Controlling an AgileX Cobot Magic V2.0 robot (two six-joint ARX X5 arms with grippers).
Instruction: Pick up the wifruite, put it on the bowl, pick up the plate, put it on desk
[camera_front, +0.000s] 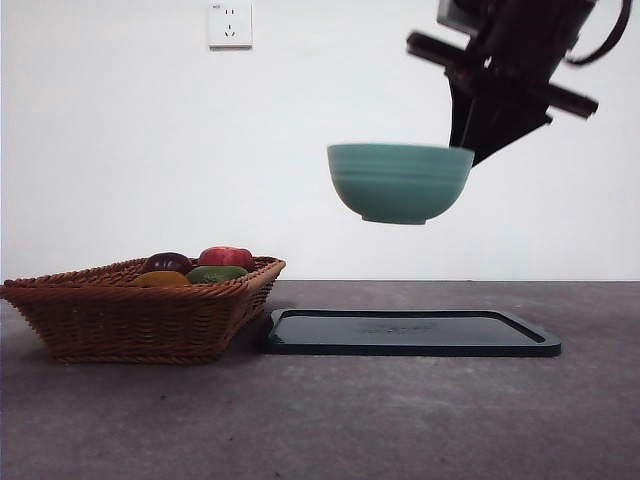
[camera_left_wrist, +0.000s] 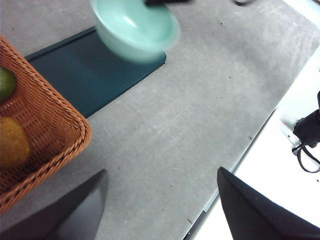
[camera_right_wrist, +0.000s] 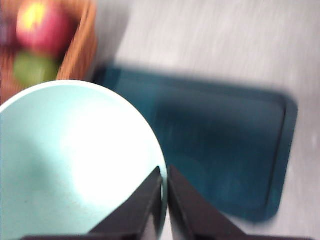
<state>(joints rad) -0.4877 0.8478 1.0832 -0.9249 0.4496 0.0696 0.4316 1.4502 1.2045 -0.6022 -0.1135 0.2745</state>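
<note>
In the front view, the bowl (camera_front: 400, 182) hangs in the air, well above the black tray (camera_front: 410, 333) and clear of everything below. A dark arm comes in from the upper right, and the right hand (camera_front: 466, 147) pinches the bowl's rim on that side. The tray lies flat on the grey tabletop (camera_front: 400, 420). Just beside the tray's near end stands a brown wicker basket (camera_front: 140, 310) holding several pieces of fruit: a red one (camera_front: 226, 256), a green one (camera_front: 216, 273), a dark purple one (camera_front: 167, 262) and a yellow-orange one (camera_front: 160, 279).

In the left wrist view, the left hand (camera_left_wrist: 160, 200) has its two jaws spread wide with nothing between them, over bare tabletop (camera_left_wrist: 190, 125). The basket (camera_left_wrist: 45, 135) is off to one side, with the tray (camera_left_wrist: 85, 70) past it and the blurred bowl (camera_left_wrist: 135, 27) raised over the tray's end.

In the right wrist view, which is blurred, the right hand (camera_right_wrist: 164, 172) has its jaws nearly closed, one on each side of the bowl's rim. The pale inside of the bowl (camera_right_wrist: 75, 160) appears empty. Below lie the tray (camera_right_wrist: 220, 150) and a corner of the basket (camera_right_wrist: 80, 50) with the red (camera_right_wrist: 42, 25) and green (camera_right_wrist: 32, 67) fruit.
</note>
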